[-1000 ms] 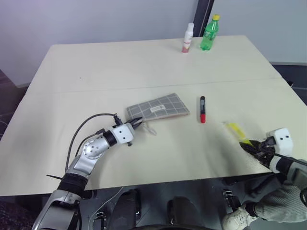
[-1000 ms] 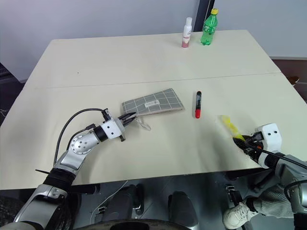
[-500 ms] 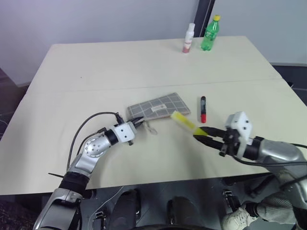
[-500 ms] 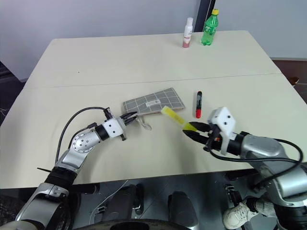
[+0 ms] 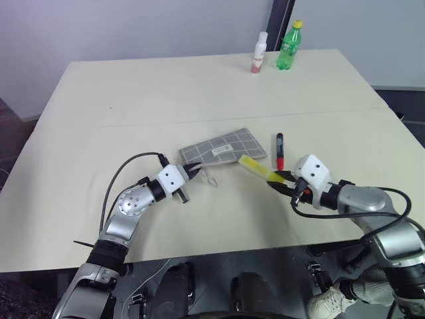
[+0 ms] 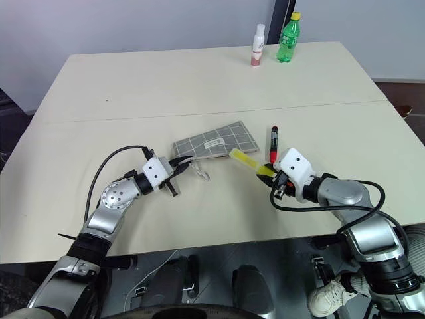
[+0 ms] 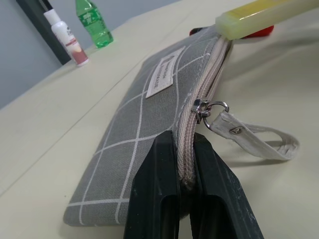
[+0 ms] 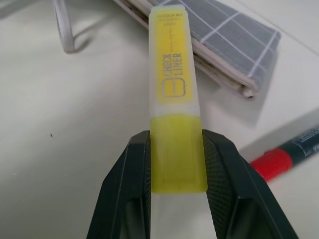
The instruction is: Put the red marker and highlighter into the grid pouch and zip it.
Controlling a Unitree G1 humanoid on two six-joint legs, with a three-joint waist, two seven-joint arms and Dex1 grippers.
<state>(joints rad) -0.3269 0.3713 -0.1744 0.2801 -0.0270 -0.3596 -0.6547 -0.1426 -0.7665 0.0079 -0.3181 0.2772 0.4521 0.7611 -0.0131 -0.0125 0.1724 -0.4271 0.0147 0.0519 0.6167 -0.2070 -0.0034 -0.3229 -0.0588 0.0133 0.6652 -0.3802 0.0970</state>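
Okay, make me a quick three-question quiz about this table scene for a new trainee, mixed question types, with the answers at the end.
1. True or false: the right gripper is shut on the highlighter.
2. What is the left gripper pinching?
A. the pale pull strap
B. the zipper edge of the grid pouch
C. the green bottle
3. Where does the red marker lie relative to the pouch?

Key
1. True: both fingers press the highlighter's sides, its far end reaching toward the pouch.
2. B. The strap hangs loose beside the fingers, and the bottle stands at the table's far edge.
3. On the table just off the pouch's right end, untouched.
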